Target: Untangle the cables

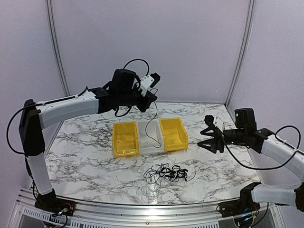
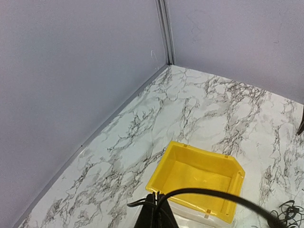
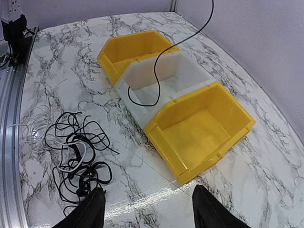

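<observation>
Cables (image 3: 76,153) near right end effector (image 3: 149,209), apart

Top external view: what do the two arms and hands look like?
Both arms: white shells, black joints. The left arm has black cable loops at its wrist and a white camera block by the black left hand. The right arm shows a green light and a trailing black cable; the black right hand has two tapered fingers.

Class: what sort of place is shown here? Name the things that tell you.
Probably a robot lab cell: two arms bolted to a marble-patterned table, plain panel walls around it, and bins beside tangled cables.
</observation>
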Available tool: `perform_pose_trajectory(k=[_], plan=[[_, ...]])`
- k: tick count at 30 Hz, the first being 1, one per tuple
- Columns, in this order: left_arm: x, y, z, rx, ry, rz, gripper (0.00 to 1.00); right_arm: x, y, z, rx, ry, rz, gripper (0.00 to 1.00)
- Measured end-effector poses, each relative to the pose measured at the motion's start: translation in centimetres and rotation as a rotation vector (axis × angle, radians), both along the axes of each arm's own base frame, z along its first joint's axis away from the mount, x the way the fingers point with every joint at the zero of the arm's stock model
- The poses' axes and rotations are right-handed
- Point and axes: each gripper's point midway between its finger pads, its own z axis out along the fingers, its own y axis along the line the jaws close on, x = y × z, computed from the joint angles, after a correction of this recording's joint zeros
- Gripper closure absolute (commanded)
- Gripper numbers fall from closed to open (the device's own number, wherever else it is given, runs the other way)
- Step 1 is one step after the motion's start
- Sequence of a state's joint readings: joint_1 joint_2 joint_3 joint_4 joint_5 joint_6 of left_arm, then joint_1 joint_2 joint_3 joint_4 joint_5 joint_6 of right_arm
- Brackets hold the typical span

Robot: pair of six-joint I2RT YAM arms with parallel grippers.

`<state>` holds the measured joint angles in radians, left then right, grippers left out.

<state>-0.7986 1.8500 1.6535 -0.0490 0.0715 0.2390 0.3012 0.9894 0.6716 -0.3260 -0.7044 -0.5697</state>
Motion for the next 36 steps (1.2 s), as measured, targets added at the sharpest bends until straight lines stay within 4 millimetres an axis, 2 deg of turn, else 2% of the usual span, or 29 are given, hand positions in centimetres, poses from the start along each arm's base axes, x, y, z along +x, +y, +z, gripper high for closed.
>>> perform_pose_trajectory(k=[4,10,19,27,29,34,36], plan=[[1.1,-0.4,-4.8,0.052,0.077,0.007,1.0,0.4,-0.2,0.0,-0.01,-0.015,-0.017,0.38],[1.3,-0.4,-9.8,0.085,0.181,0.017,1.0,0.7,-0.4,0.0,-0.022,-0.027,-0.029,0.38],[-1.1,-1.5,-14.2,-0.034,0.368,-0.043,1.0,0.9,-0.5,-0.5,-0.04,-0.031,-0.024,0.38],[-1.8,-4.4,-16.0,-0.106,0.465,-0.112,1.0,1.1,-0.6,-0.9,-0.053,-0.029,-0.029,0.38],[-1.8,-5.2,-15.6,-0.122,0.468,-0.126,1.0,1.1,-0.6,-0.9,-0.057,-0.031,-0.031,0.38],[-1.7,-6.5,-13.0,-0.181,0.442,-0.159,1.0,1.2,-0.6,-1.0,-0.062,-0.036,-0.03,0.39],[-1.8,-6.6,-13.0,-0.188,0.445,-0.162,1.0,1.2,-0.6,-1.0,-0.064,-0.038,-0.03,0.38]])
